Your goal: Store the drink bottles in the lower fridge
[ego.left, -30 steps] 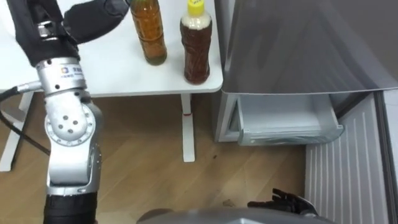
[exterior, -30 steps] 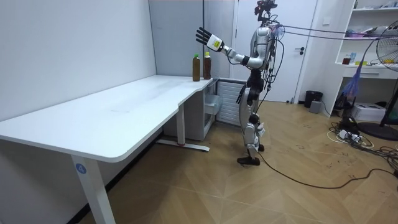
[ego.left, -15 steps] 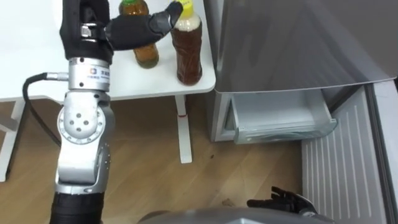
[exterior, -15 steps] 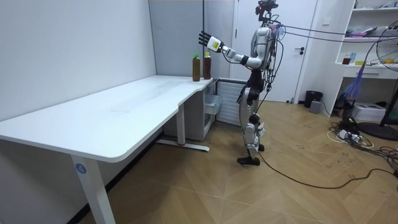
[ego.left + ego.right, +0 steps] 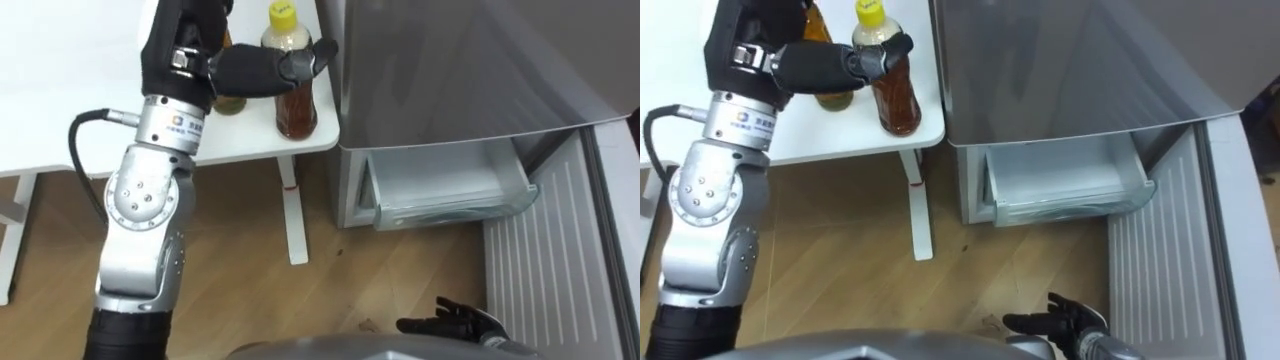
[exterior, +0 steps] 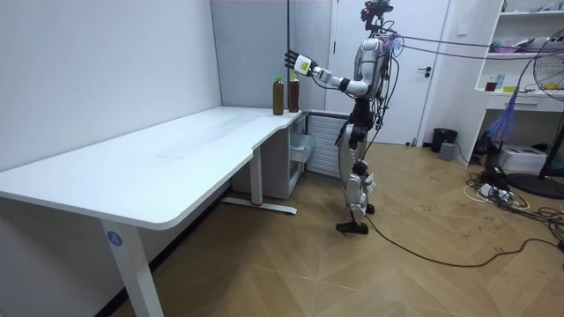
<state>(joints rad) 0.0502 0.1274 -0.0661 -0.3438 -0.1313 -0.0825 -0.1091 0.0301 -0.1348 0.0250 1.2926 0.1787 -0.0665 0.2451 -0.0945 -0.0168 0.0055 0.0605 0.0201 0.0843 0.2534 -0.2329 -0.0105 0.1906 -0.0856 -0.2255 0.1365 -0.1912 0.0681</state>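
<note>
Drinks at the start of transfer, seen from the head camera and the room camera. Both bottles stand upright on the white counter (image 5: 60, 100), close to its corner, at about 12 o'clock in the eye view: the yellow-capped bottle (image 5: 296, 108) nearer the fridge (image 5: 470, 60), and the second bottle (image 5: 228, 101) just beside it at its 9 o'clock, largely hidden behind the arm. The left robot hand (image 5: 250, 70) is raised to the yellow-capped bottle, its thumb stretched straight across the front of the bottle's shoulder; in the room view its fingers point mostly left, so the hand reads as unclosed and no grip is made yet. The right robot hand (image 5: 450, 323) hangs low at about 5 o'clock with its fingers spread and holds nothing. At about 4 o'clock from the bottles the fridge's lower drawer (image 5: 450, 190) stands pulled out, ready to receive them. Judged from this, no drink has been stowed: the step in hand is the first grasp, and what is left is to close on each bottle, carry it down to the drawer and set it inside.
</note>
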